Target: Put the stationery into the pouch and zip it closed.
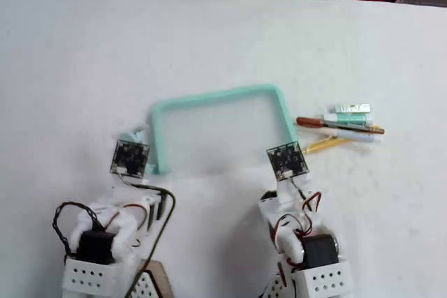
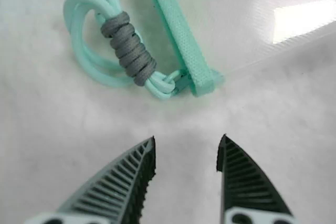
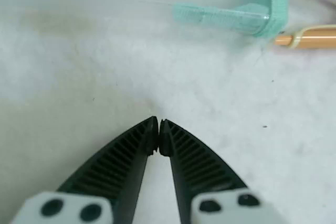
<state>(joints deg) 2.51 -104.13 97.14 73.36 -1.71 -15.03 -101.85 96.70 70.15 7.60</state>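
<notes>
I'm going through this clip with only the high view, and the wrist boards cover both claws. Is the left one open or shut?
Observer: The left claw is open and holds nothing, over the table.
Operator: What lies ahead of it?
Observer: A mint cord loop bound with a grey wrap, fastened at a corner of the pouch.
Operator: And the right one?
Observer: The right claw is shut on nothing. A gold pen lies outside the pouch, beside the corner nearest that claw.
</notes>
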